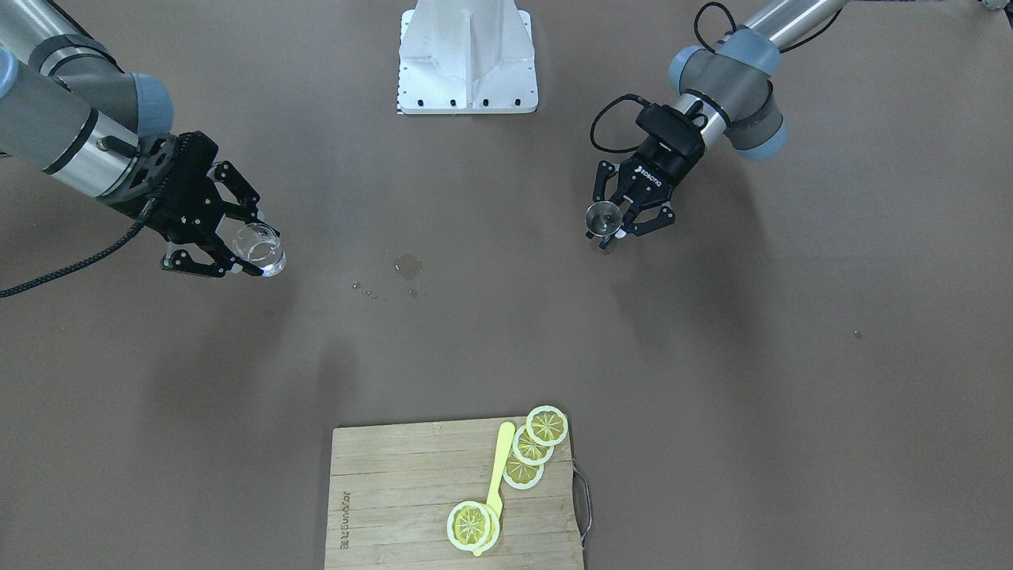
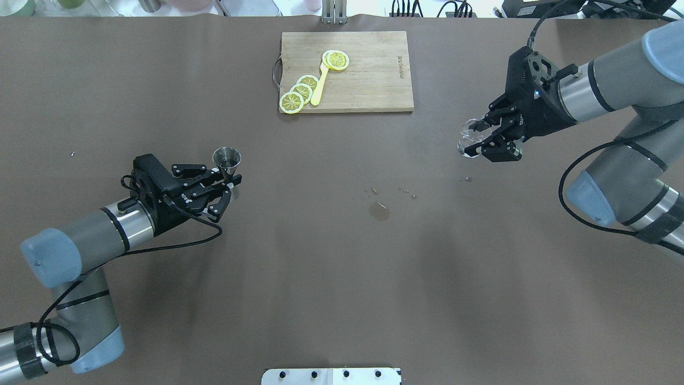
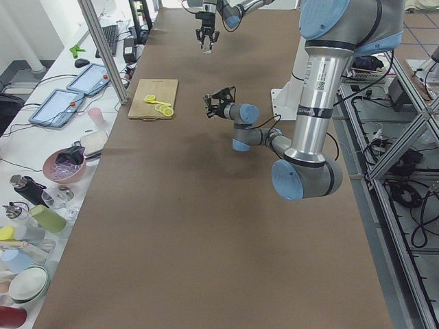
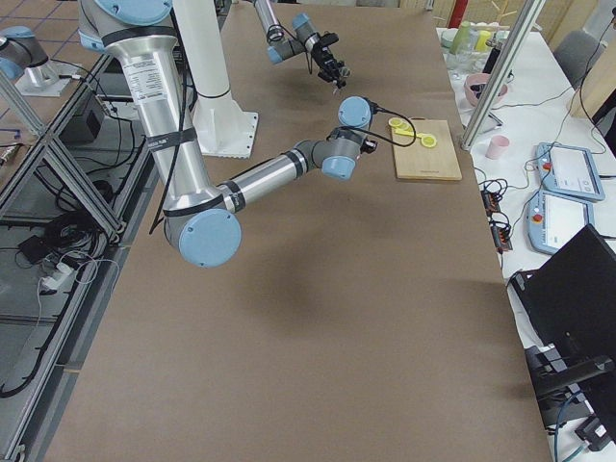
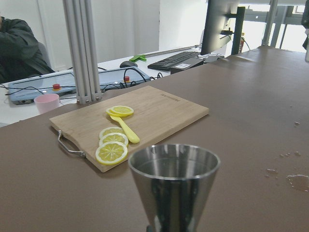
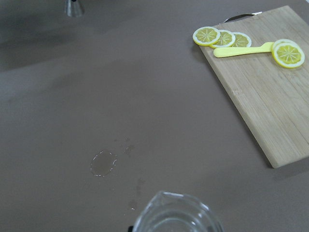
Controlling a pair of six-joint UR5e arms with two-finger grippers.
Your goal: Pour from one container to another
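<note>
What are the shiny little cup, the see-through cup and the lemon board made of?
The jigger looks like metal: smooth, grey, reflective. The glass cup looks like clear glass, maybe plastic; the table shows through it. The cutting board looks like pale wood with visible strips.

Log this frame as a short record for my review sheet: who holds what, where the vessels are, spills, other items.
left gripper: jaws shut on jigger, which is upright
right gripper: jaws shut on glass cup
vessels: far apart, pour not yet begun
spill: puddle and droplets on table, between the arms
other: cutting board with lemon slices and yellow utensil
</note>
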